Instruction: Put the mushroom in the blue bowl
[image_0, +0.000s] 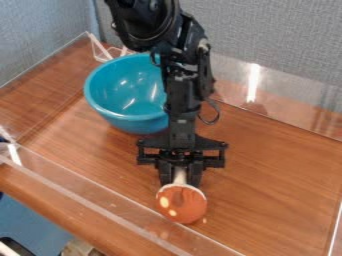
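Grey walls back your wood table; clear strips edge it. Your gripper is closed on the mushroom's stem. Mushroom: cap toward the camera, on the near side. Bowl: behind, left in view.

A brown wooden table carries the blue bowl and the mushroom

wooden table; grey wall behind; clear strip along near edge.
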